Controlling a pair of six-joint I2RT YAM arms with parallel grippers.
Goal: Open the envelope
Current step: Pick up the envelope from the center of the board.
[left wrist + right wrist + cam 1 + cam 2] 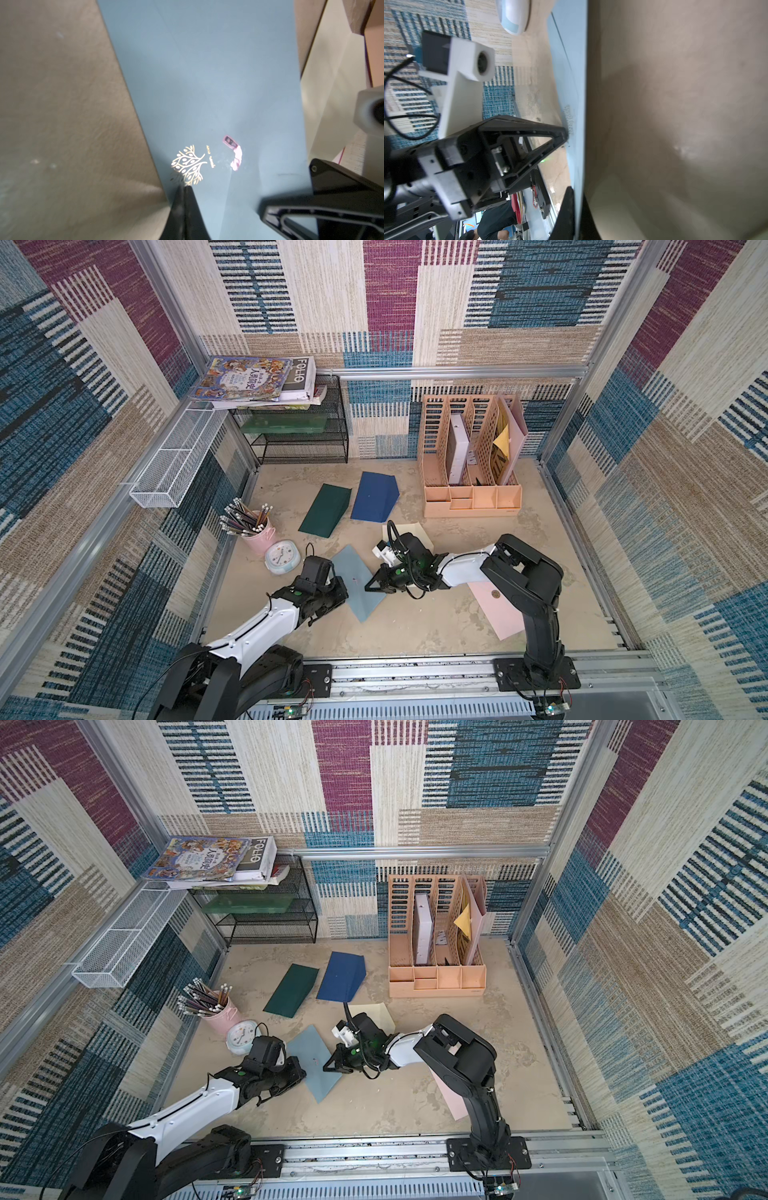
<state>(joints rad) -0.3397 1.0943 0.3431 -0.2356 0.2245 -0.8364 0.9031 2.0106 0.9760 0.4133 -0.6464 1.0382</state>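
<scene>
the light blue envelope (356, 581) looks thin, light and floppy; both the left fingers (186, 188) and right fingers (576, 194) are closed, pinching its opposite edges; lift the flap gently.

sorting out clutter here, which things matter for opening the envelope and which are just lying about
In the job: light blue envelope, left gripper, right gripper.

Lying about: green envelope, dark blue envelope, pink envelope, clock, pencil cup.
</scene>
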